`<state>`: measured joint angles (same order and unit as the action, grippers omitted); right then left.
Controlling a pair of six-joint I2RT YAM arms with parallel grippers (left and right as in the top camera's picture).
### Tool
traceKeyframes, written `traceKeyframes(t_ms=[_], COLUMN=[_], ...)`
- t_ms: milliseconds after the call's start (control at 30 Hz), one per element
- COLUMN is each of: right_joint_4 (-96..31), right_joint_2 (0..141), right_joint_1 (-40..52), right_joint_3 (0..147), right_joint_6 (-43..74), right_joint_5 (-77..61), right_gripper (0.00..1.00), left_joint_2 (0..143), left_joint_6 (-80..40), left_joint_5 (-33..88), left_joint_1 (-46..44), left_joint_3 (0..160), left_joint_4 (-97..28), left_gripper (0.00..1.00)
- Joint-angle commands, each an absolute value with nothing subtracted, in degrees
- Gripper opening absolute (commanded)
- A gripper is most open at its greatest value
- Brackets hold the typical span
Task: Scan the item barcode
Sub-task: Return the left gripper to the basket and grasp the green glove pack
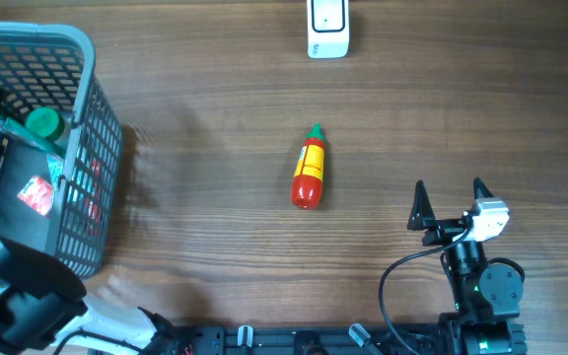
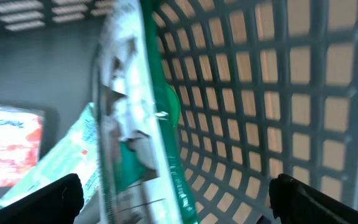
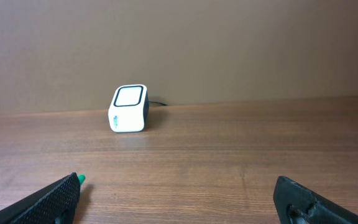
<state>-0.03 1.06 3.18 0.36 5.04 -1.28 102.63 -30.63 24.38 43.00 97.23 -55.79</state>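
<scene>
- Your item, the red sauce bottle (image 1: 308, 170) with a yellow label and green cap, lies on its side near the middle of the table (image 1: 195, 89). Its cap points toward the scanner (image 1: 327, 28).
- The scanner, a white box, sits at the far edge, well apart from the bottle and slightly to its right in the overhead view.
- Your right gripper (image 1: 449, 187) stands wide, with nothing between its 2 fingers. It hangs near the table's close edge, to the right of the bottle and apart from it, pointing toward the far edge.
- From the right wrist you see the scanner (image 3: 129, 109) ahead, and only the bottle's green tip, just beside the finger on that view's left.
- Your left gripper (image 2: 176, 186) is also spread wide. It is down inside the grey basket (image 2: 291, 74) at the table's left end, well apart from the bottle.
- A green and white packet (image 2: 135, 93) fills the view between its fingers; you cannot tell whether either finger touches it.
</scene>
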Motion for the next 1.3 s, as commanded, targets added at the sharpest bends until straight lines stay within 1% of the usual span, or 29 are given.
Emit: traceKeyframes(t_ms=[0,67,100,133,167,200,233,267,333,367,600,933,1267], right_joint_4=[0.14,0.14,0.14,0.14,0.14,0.14,0.14,0.14,0.14,0.14,0.14,0.14,0.14], right_joint_2=[0.54,0.56,0.56,0.56,0.54,0.54,0.56,0.54,0.54,0.54,0.56,0.56,0.56], right_joint_1=[3.31,3.31,3.31,3.31,3.31,3.31,3.31,3.31,3.31,3.31,3.31,3.31,3.31], right_joint_3=[0.30,0.30,0.30,0.30,0.30,0.30,0.30,0.30,0.30,0.30,0.30,0.30,0.30], right_joint_6=[4.51,4.51,4.54,4.56,4.54,4.51,4.51,4.51,4.51,4.54,4.54,4.51,4.51], right_joint_5=[-1.74,-1.74,-1.74,-1.74,-1.74,-1.74,-1.74,-1.74,-1.74,-1.74,-1.74,-1.74,-1.74], right_gripper=[1.00,0.99,1.00,1.00,1.00,1.00,1.00,1.00,1.00,1.00,1.00,1.00,1.00], left_joint_2=[105.06,105.80,106.06,106.48,106.59,106.69,106.69,106.59,106.28,106.17,103.63,91.59,77.41], left_joint_6=[-27.38,-27.35,-27.33,-27.33,-27.33,-27.35,-27.35,-27.35,-27.38,-27.40,-27.38,-29.06,-35.03], left_joint_5=[24.73,21.96,20.25,17.54,16.05,14.06,13.30,13.17,13.19,13.19,13.23,14.11,23.07], left_joint_1=[39.55,38.44,38.02,37.54,37.39,37.34,37.34,37.50,38.06,38.37,39.29,39.27,38.83], left_joint_3=[97.41,97.41,97.41,97.41,97.41,97.41,97.41,97.41,97.41,97.41,98.00,108.90,110.61], left_joint_4=[-56.47,-57.60,-58.39,-59.48,-60.16,-61.17,-61.71,-62.08,-62.74,-63.11,-63.70,-63.70,-57.34], left_gripper=[1.00,1.00,0.95,0.88,0.77,0.59,0.45,0.36,0.08,0.04,0.04,0.04,0.04])
